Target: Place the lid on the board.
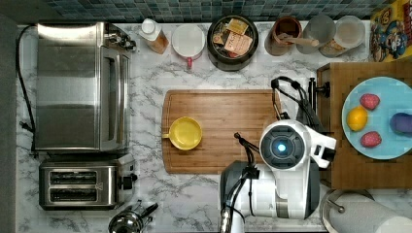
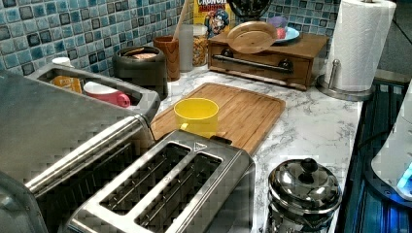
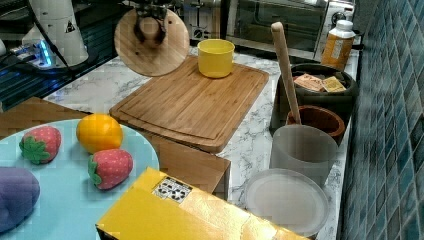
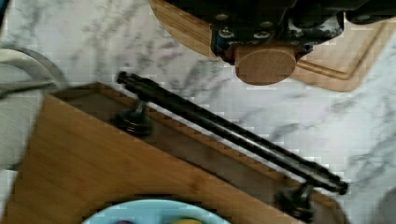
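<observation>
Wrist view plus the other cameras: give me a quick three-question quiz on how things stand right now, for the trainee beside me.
1. True or false: the gripper is shut on the knob of the round wooden lid.
2. What stands on the board? A) a yellow cup B) an orange bottle C) a paper towel roll
3. Fill in: the blue plate of fruit sits on the wooden ____.
Key: 1 true; 2 A; 3 box.
</observation>
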### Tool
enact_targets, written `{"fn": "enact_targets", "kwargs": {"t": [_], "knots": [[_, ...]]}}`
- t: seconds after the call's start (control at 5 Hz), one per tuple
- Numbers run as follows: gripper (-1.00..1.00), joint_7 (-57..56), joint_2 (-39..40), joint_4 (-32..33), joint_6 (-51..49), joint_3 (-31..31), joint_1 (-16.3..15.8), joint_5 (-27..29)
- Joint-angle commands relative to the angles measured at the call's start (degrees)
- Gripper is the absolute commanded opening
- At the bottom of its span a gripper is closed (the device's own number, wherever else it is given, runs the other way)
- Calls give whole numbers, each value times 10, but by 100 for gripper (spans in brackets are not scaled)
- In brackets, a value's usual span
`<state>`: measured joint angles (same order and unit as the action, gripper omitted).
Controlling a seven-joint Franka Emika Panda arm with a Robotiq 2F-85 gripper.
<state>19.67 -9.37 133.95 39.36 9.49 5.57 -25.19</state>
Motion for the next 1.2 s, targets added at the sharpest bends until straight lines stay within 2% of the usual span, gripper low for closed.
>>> {"fn": "enact_targets", "kwargs": {"t": [0.2, 0.4, 1.2], "knots": [[-100, 138, 53, -14, 76, -54, -10, -75], [-100, 173, 62, -11, 95, -58, -5, -107], [-100, 211, 135, -41, 90, -54, -21, -132]]}}
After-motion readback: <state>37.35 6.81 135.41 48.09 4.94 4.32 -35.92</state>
